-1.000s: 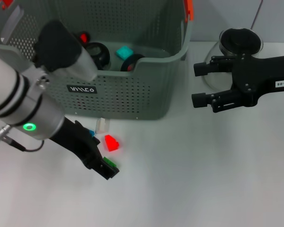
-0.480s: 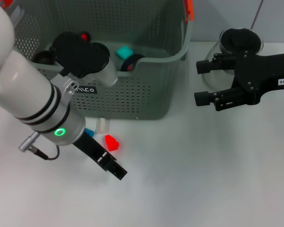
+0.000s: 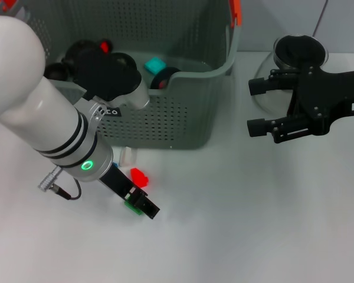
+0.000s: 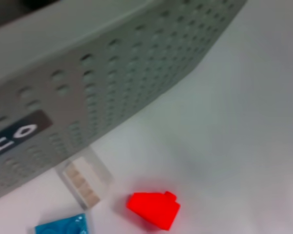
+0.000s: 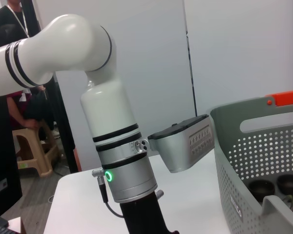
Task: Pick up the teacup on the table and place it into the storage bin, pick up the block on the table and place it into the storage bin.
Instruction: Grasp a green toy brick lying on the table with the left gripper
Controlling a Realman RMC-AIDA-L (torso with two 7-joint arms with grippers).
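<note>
The grey-green storage bin stands at the back left, its perforated wall close in the left wrist view. Black teacups lie inside it with a teal block; two cups show in the right wrist view. A red block, a clear block and a blue block lie on the table before the bin. My left gripper is low just in front of the red block, over a green block. My right gripper hovers open and empty at the right.
A glass pitcher with a black lid stands behind the right arm. The bulky white left forearm covers the bin's front left corner. White table stretches to the front and right.
The left forearm moved down and right across the bin's front. Its gripper stayed near the red and green blocks. The right gripper drifted slightly right.
</note>
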